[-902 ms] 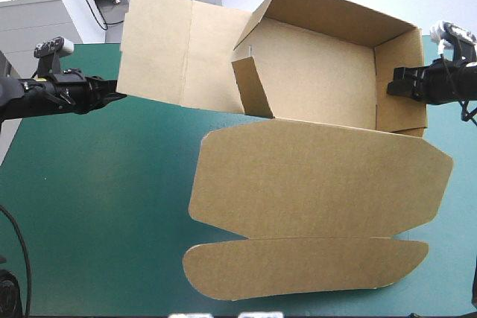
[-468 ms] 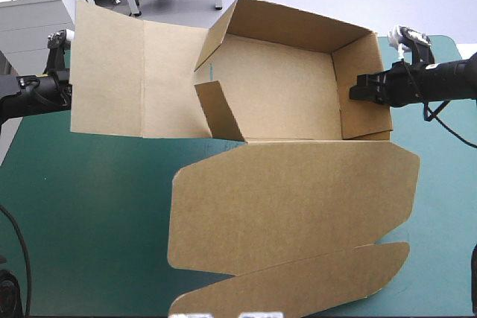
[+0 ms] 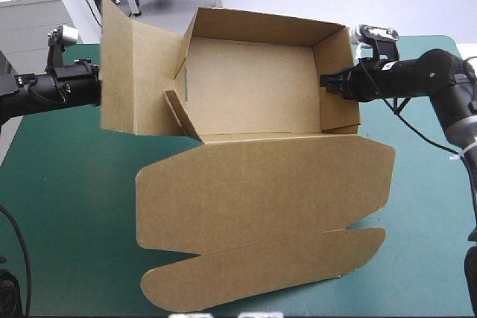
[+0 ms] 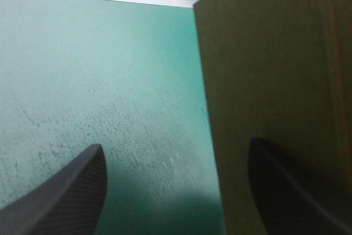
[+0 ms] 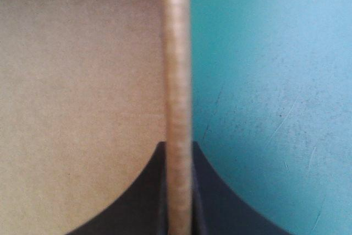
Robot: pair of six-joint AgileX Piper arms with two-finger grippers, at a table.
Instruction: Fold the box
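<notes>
The right gripper (image 5: 179, 147) pinches the brown box (image 3: 253, 94) by its right end wall, while the left gripper (image 4: 176, 143) stands spread at the edge of the raised left flap (image 3: 138, 72), its tips hidden behind the flap from above; the lid (image 3: 261, 184) lies flat toward the table's near edge, with open teal-green cover (image 3: 59, 184) on both sides

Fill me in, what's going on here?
Two arms are working a brown box on the table. The right gripper is shut on the box's right wall. The left gripper is open at the raised left flap. The back and right walls stand up, and the lid lies flat in front.
</notes>
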